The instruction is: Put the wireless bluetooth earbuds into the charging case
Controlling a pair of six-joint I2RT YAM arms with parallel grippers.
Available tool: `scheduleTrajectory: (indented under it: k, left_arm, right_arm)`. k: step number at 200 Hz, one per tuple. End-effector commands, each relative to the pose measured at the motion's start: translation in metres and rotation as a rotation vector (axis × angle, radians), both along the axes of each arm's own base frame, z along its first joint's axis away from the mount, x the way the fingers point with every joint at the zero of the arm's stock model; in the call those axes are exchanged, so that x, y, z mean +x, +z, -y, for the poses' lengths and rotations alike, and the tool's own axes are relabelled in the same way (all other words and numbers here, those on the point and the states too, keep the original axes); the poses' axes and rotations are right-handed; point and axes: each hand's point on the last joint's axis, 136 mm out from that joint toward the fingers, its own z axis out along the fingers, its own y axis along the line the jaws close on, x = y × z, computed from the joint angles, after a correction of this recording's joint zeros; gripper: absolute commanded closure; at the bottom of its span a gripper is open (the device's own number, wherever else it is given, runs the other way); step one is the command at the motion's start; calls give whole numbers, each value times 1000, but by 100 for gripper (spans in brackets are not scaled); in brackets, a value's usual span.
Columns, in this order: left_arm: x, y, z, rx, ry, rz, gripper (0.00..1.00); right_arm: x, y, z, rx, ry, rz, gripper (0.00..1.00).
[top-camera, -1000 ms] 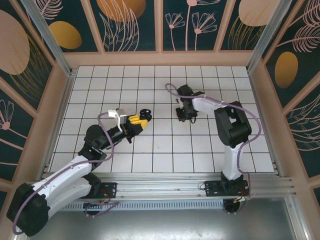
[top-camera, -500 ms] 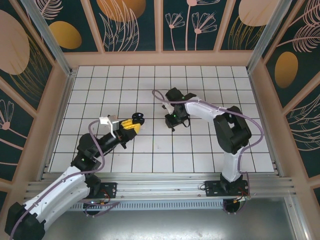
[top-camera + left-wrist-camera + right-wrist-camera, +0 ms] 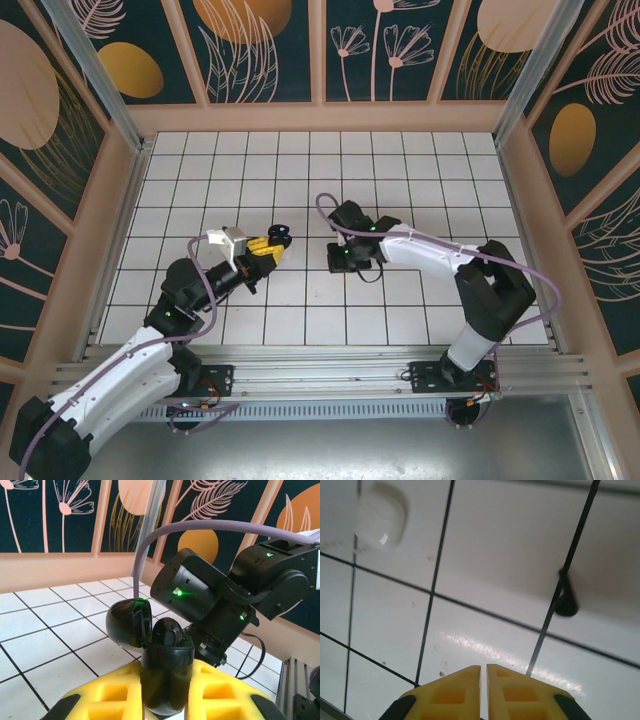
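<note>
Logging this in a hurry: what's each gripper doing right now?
Left gripper: shut on the open case.
Right gripper: shut, holding nothing.

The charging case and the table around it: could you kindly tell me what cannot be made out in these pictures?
Left wrist: the wall of the charging case hides its slots, so what sits inside is unclear; the fingers of the left hand cover its lower sides.
Right wrist: a pale blob top left is too blurred to name.
Top external: the case's inside is too small to read.
</note>
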Motion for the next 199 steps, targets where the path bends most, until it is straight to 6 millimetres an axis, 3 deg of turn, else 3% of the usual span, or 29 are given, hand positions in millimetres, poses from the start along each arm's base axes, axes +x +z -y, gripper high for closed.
scheduleTrajectory:
  k: [1,94,151,199]
  left_arm:
    - [-3,26,1,-46,-13,64,100]
    - [-5,17,-6,-77,10,39,100]
    - [0,16,1,-68,-6,40,100]
    - [2,12,4,-57,-16,32,100]
  right_arm:
    - [17,-6,-3,-23,-116,50,93]
    - [29,-58,25,-172,-210,32,97]
    - [35,-62,56,-229,-256,38,98]
    - [66,-51,84,-232,-294,57,98]
